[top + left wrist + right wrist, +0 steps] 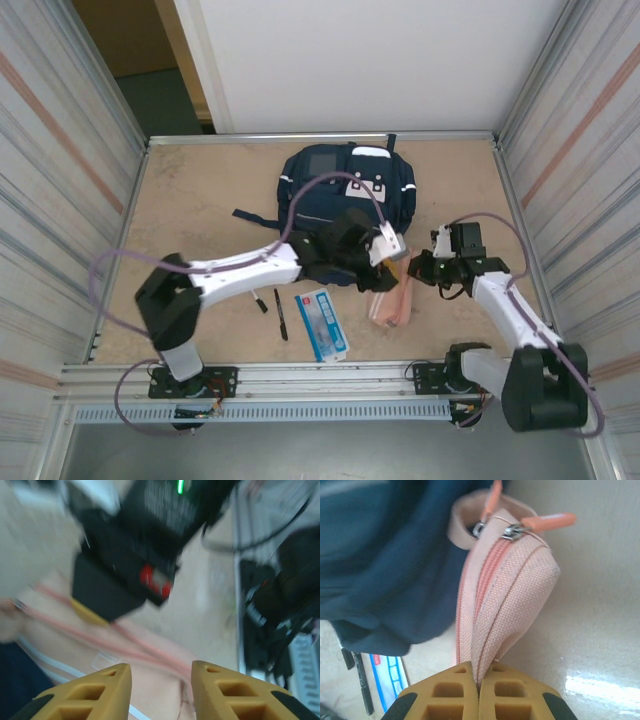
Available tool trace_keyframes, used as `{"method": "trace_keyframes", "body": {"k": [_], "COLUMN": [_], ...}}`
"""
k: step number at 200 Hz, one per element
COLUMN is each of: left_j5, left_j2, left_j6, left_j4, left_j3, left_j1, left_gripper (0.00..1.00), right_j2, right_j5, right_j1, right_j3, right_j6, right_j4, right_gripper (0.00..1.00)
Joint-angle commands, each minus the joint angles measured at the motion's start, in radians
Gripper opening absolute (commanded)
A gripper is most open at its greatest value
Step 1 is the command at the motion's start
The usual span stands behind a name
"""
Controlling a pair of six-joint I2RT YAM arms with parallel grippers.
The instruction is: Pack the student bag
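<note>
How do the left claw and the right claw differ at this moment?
The left claw stands open with a gap between its fingers; the right claw is shut. The left claw grips nothing, while the right claw pinches an edge of the pink pouch. Both have yellow fingers and are at the pouch.
</note>
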Motion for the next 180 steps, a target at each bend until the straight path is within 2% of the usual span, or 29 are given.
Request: {"method": "trace_keyframes", "body": {"k": [1, 15, 32, 43, 51, 63, 66, 76, 92, 116, 136, 155, 180], "left_j5": [0.03, 0.089, 0.217, 0.264, 0.275, 0.289, 0.287, 0.255, 0.211, 0.288, 0.346, 0.334, 0.313], "left_j2": [-0.161, -0.24, -0.329, -0.385, -0.423, -0.469, -0.477, -0.504, -0.531, -0.54, -0.527, -0.515, -0.543], "left_j6": [0.044, 0.05, 0.065, 0.093, 0.116, 0.187, 0.209, 0.257, 0.258, 0.237, 0.183, 0.156, 0.161], "left_j4": [-0.019, 0.011, 0.06, 0.074, 0.063, 0.001, -0.024, -0.094, -0.148, -0.144, -0.141, -0.168, -0.198], "left_j3": [0.019, -0.014, -0.069, -0.106, -0.131, -0.146, -0.147, -0.148, -0.173, -0.242, -0.266, -0.281, -0.299], "left_j1": [0.055, 0.117, 0.228, 0.29, 0.322, 0.35, 0.352, 0.351, 0.351, 0.353, 0.352, 0.352, 0.355], "left_gripper": [0.41, 0.47, 0.54, 0.58, 0.7, 0.97, 0.99, 0.99, 0.99, 0.99, 0.99, 0.99, 0.94], "right_j2": [-0.148, -0.225, -0.28, -0.288, -0.286, -0.269, -0.262, -0.235, -0.179, -0.117, -0.091, -0.082, -0.091], "right_j5": [0.073, 0.088, 0.109, 0.074, 0.041, -0.018, -0.039, -0.085, -0.111, -0.175, -0.118, -0.084, -0.113], "right_j1": [0.057, 0.126, 0.199, 0.223, 0.24, 0.261, 0.267, 0.286, 0.325, 0.401, 0.498, 0.581, 0.612], "right_j3": [0.114, 0.157, 0.216, 0.255, 0.284, 0.318, 0.328, 0.36, 0.434, 0.485, 0.477, 0.482, 0.451], "right_j6": [-0.091, -0.136, -0.207, -0.261, -0.299, -0.355, -0.373, -0.429, -0.473, -0.545, -0.663, -0.804, -0.945], "right_j4": [-0.039, -0.025, -0.004, 0.006, 0.005, 0.005, 0.003, -0.012, -0.063, -0.078, -0.056, -0.083, -0.091], "right_gripper": [0.0, 0.0, 0.0, 0.0, 0.0, 0.0, 0.0, 0.0, 0.0, 0.0, 0.0, 0.0, 0.0]}}
